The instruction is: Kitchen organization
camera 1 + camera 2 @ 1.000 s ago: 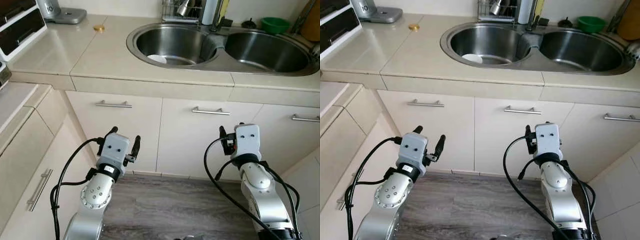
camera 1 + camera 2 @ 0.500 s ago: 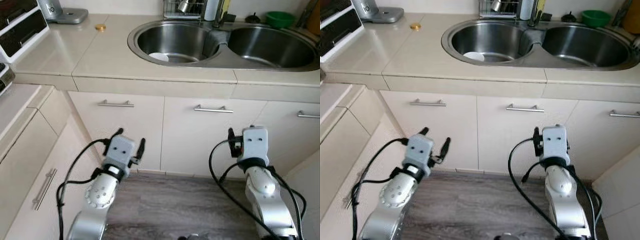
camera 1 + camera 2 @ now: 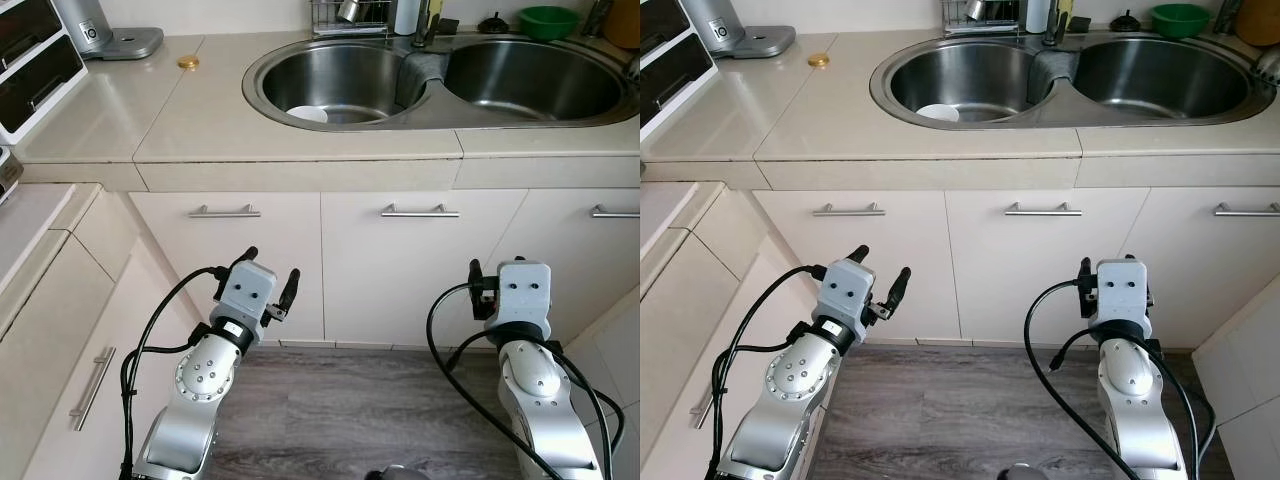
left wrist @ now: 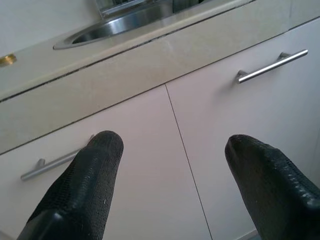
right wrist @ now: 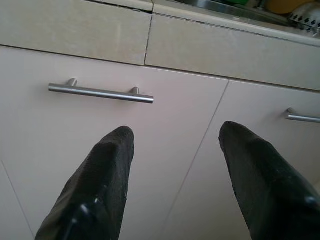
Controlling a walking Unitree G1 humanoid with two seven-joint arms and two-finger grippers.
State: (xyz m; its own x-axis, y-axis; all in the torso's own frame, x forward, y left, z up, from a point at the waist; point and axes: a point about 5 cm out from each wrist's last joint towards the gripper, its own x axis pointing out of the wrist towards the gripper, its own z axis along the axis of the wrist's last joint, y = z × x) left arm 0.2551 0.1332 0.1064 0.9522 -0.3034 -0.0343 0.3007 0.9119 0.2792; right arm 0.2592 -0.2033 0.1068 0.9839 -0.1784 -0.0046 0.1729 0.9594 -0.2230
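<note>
Two grippers hang low before a run of cream cabinet doors, both with fingers spread wide and holding nothing. The left gripper points up at the door with the left bar handle; the right gripper faces the middle door, its fingertips apart below another bar handle, touching neither. From the head views the right gripper's fingers are mostly hidden behind its white wrist housing. Above, a double stainless sink sits in the beige countertop, with a white dish lying in the left basin. A small gold-coloured round object, too small to identify, rests on the counter. A green bowl stands behind the right basin, a dish rack is cut off at the top edge.
</note>
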